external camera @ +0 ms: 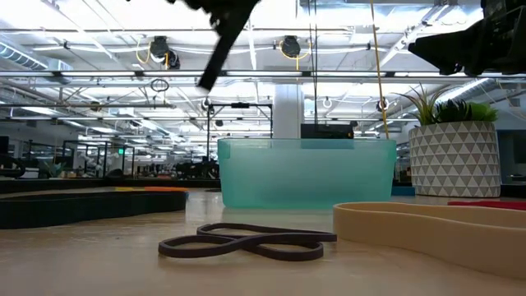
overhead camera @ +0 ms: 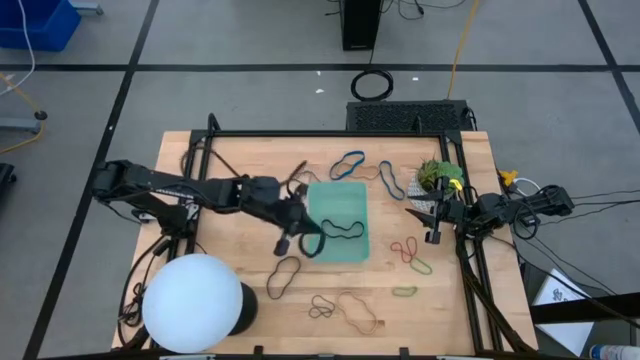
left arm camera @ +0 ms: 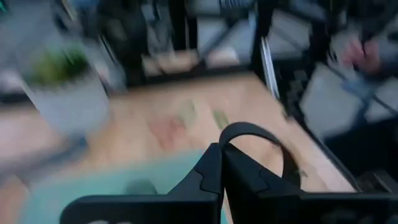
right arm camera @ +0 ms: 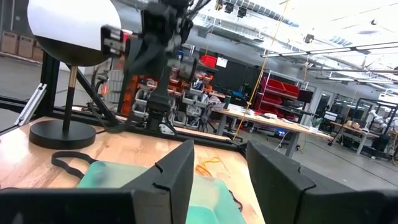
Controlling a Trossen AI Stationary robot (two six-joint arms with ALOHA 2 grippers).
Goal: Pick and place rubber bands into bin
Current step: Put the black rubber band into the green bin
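The left gripper (overhead camera: 291,240) is hanging over the bin's (overhead camera: 340,252) left edge, fingers (left arm camera: 239,177) pinched together on what looks like a black rubber band (left arm camera: 258,134). Another black band (overhead camera: 342,227) is lying inside the bin. The right gripper (overhead camera: 433,228) is waiting beside the bench's (overhead camera: 240,165) right edge, fingers apart.

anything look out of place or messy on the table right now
Mostly the rubber bands: they lie scattered over the wooden table on several sides of the teal bin, and only one black band is inside. The left gripper is shut on a black band at the bin's edge. Nothing looks spilled or broken.
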